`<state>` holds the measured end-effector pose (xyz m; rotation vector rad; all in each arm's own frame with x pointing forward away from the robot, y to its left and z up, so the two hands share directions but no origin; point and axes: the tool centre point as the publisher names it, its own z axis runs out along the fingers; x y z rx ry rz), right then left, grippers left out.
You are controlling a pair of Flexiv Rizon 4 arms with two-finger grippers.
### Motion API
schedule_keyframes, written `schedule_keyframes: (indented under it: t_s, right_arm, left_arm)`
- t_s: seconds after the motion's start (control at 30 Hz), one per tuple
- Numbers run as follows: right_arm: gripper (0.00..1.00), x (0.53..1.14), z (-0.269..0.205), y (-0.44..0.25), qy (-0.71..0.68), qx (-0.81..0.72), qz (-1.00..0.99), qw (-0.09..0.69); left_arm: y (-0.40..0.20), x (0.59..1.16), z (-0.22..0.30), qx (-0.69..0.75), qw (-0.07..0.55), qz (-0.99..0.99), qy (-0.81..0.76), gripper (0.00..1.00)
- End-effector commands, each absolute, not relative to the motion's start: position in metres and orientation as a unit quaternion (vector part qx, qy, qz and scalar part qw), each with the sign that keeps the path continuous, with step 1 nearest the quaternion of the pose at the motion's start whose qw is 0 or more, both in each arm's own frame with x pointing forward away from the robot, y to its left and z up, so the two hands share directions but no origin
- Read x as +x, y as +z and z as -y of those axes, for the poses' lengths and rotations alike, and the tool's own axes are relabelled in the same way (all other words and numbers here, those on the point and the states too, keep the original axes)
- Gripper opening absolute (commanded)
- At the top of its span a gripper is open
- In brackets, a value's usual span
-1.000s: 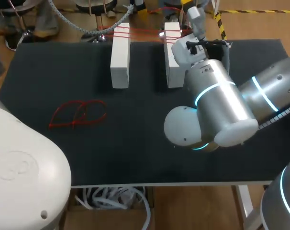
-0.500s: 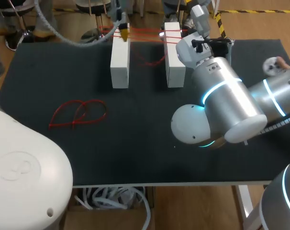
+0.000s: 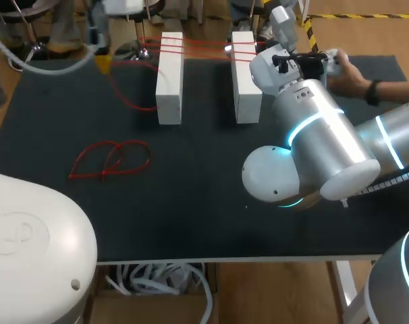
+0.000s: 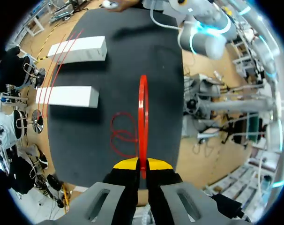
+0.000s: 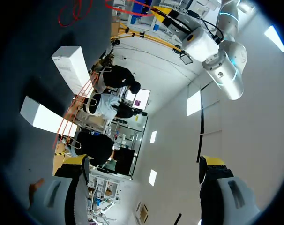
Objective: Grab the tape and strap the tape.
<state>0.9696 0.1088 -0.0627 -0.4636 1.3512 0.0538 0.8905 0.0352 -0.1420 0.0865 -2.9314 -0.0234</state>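
Between pinching tips of left gripper [image 4: 142, 164]: red tape [image 4: 143, 117], trailing toward white blocks [image 3: 169, 81]; looks thin, light, floppy, likely slippery, so best held near end. Right gripper [image 5: 143, 161] spread wide, empty

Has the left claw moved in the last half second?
Yes. The left claw, shut on the red tape, has moved left, away from the left white block.
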Motion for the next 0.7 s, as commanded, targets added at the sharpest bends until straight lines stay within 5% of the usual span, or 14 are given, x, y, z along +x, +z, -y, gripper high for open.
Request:
schedule_keyframes:
  t_s: [0.03,0.3,0.37,0.4,0.7]
  right_arm:
    - [1.0,0.97,-0.107,-0.059,0.025,-0.217,-0.622,0.752]
    - [1.0,0.97,-0.107,-0.059,0.025,-0.217,-0.622,0.752]
    - [1.0,0.97,-0.107,-0.059,0.025,-0.217,-0.622,0.752]
    - [1.0,0.97,-0.107,-0.059,0.025,-0.217,-0.622,0.752]
    - [1.0,0.97,-0.107,-0.059,0.025,-0.217,-0.622,0.752]
  left_arm:
    - [-0.135,0.897,-0.095,0.022,0.108,0.994,0.002,0.0]
    - [-0.137,0.904,-0.13,0.009,0.097,0.995,-0.004,0.0]
    - [-0.137,0.904,-0.13,0.008,0.094,0.996,-0.005,0.5]
    - [-0.137,0.904,-0.13,0.008,0.094,0.996,-0.005,1.0]
    - [-0.137,0.904,-0.13,0.008,0.094,0.996,-0.005,1.0]
